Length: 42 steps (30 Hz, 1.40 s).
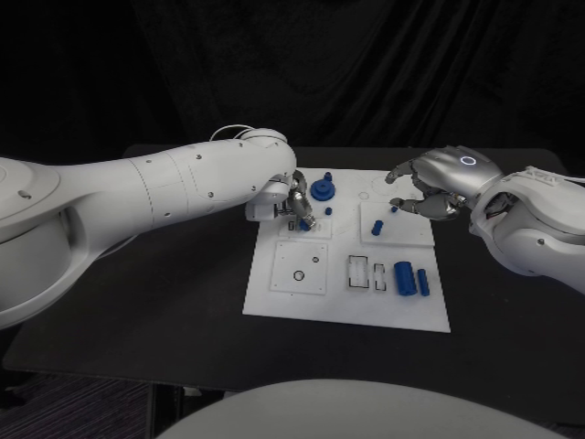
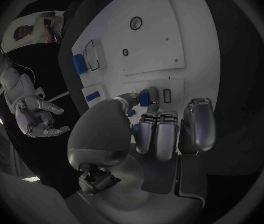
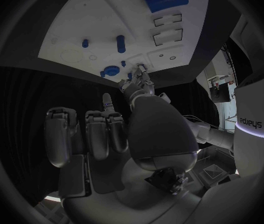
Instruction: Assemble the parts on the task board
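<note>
The board (image 1: 306, 302) lies mid-table before me; 2 cylinders (image 1: 403, 276) lie side by side on its near right, a knob (image 1: 322, 190) stands at its far edge.

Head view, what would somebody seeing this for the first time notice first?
The white task board glows against the black table, dotted with small blue parts such as a cylinder near its front right. The left hand works at the board's far left part, pinching a small blue piece, while the right hand hovers over the far right edge with curled fingers.
</note>
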{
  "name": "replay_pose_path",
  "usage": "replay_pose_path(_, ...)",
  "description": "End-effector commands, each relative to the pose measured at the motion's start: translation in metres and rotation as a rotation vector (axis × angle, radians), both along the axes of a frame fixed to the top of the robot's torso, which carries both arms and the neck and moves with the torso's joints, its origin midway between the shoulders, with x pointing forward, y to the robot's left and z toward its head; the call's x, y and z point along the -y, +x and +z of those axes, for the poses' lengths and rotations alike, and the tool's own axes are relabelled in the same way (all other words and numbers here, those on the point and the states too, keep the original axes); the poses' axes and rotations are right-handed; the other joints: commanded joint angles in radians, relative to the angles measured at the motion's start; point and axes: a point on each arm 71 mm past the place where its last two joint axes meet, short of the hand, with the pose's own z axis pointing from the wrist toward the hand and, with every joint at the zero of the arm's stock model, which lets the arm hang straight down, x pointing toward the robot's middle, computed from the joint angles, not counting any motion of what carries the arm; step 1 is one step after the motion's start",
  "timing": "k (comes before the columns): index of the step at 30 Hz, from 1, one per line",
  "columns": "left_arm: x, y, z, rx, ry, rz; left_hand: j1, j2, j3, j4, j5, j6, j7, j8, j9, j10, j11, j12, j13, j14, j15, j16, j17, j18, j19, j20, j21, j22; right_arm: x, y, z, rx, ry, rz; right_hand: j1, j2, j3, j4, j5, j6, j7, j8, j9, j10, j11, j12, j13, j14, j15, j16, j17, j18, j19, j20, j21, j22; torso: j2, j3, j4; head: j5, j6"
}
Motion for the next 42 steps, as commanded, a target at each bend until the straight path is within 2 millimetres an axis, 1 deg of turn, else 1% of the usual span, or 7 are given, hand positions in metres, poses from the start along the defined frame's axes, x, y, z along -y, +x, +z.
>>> replay_pose_path(1,0.0026,-0.0052,-0.0098,-0.026,0.003,-0.014,-0.002,0.007,0.170,-0.174,-0.004,0.002,-0.006,-0.005,-0.001,0.104,-0.001,0.003,0.263,0.106,-0.003,0.003,0.263,0.006,-0.006,-0.001,-0.008,0.070,0.0015,0.0006,-0.0018,-0.008,-0.010,-0.023,0.002,0.004,0.005,-0.001,0.003,0.009,0.001,0.001,-0.001,0.104,-0.009,0.003,0.263,0.104,-0.006,0.003,0.263,0.014,0.055,-0.007,-0.006,0.234,0.000,-0.0003,0.0001,0.000,0.000)
replay_pose_path(7,0.0039,-0.0054,-0.0104,-0.028,0.004,-0.017,-0.002,0.007,0.170,-0.174,-0.004,0.002,-0.006,-0.005,-0.001,0.104,-0.001,0.003,0.263,0.106,-0.003,0.003,0.263,0.006,-0.006,-0.001,-0.008,0.070,0.0014,0.0007,-0.0023,-0.011,-0.013,-0.024,0.003,0.004,0.006,-0.001,0.003,0.009,0.001,0.000,-0.002,0.104,-0.009,0.003,0.263,0.104,-0.006,0.003,0.263,0.014,0.055,-0.008,-0.007,0.234,0.000,0.0002,0.0005,0.000,0.000)
replay_pose_path(16,0.0046,-0.0053,-0.0120,-0.029,0.001,-0.016,-0.007,0.009,0.167,-0.175,-0.013,0.003,-0.006,-0.009,-0.002,0.104,0.000,0.003,0.263,0.106,-0.002,0.003,0.263,0.006,-0.009,0.000,-0.012,0.068,0.0015,0.0008,-0.0028,-0.015,-0.017,-0.025,0.003,0.005,0.006,-0.001,0.003,0.009,0.001,0.000,-0.002,0.104,-0.008,0.003,0.263,0.104,-0.006,0.003,0.263,0.014,0.054,-0.008,-0.008,0.234,0.000,-0.0002,0.0003,0.001,0.000)
replay_pose_path(29,0.0048,-0.0043,-0.0132,-0.020,-0.006,-0.006,-0.008,0.010,0.166,-0.176,-0.017,0.003,-0.006,-0.010,-0.002,0.104,0.000,0.003,0.263,0.106,-0.001,0.003,0.263,0.007,-0.010,0.001,-0.015,0.067,0.0019,0.0010,-0.0034,-0.020,-0.022,-0.027,0.003,0.005,0.007,-0.001,0.003,0.010,0.001,0.000,-0.002,0.104,-0.008,0.003,0.263,0.104,-0.006,0.003,0.263,0.015,0.053,-0.008,-0.009,0.233,0.000,0.0000,0.0003,-0.003,0.000)
replay_pose_path(34,0.0034,-0.0029,-0.0131,-0.013,-0.008,0.003,-0.008,0.011,0.166,-0.176,-0.017,0.004,-0.006,-0.010,-0.002,0.104,0.000,0.003,0.263,0.106,-0.001,0.003,0.263,0.007,-0.011,0.001,-0.015,0.066,0.0020,0.0012,-0.0037,-0.020,-0.023,-0.028,0.003,0.005,0.007,-0.001,0.003,0.010,0.001,0.000,-0.003,0.104,-0.008,0.003,0.263,0.104,-0.006,0.003,0.263,0.015,0.053,-0.008,-0.009,0.233,0.000,-0.0004,0.0005,-0.002,0.000)
replay_pose_path(38,0.0031,-0.0021,-0.0132,-0.012,-0.007,0.006,-0.008,0.011,0.166,-0.176,-0.018,0.004,-0.006,-0.011,-0.002,0.104,0.000,0.003,0.263,0.106,-0.001,0.003,0.263,0.007,-0.010,0.001,-0.015,0.067,0.0016,0.0013,-0.0042,-0.021,-0.023,-0.028,0.003,0.005,0.007,0.000,0.003,0.010,0.001,0.000,-0.003,0.104,-0.008,0.003,0.263,0.104,-0.006,0.003,0.263,0.015,0.052,-0.008,-0.010,0.233,0.000,0.0004,-0.0003,0.000,0.000)
replay_pose_path(42,0.0029,-0.0019,-0.0132,-0.012,-0.007,0.007,-0.008,0.011,0.166,-0.176,-0.018,0.004,-0.006,-0.011,-0.002,0.104,0.000,0.003,0.263,0.106,-0.001,0.003,0.263,0.007,-0.010,0.001,-0.015,0.067,0.0017,0.0014,-0.0046,-0.022,-0.024,-0.028,0.003,0.005,0.007,0.000,0.003,0.010,0.001,0.000,-0.003,0.104,-0.008,0.003,0.263,0.104,-0.006,0.003,0.263,0.015,0.052,-0.008,-0.010,0.233,0.000,-0.0006,0.0011,-0.002,0.000)
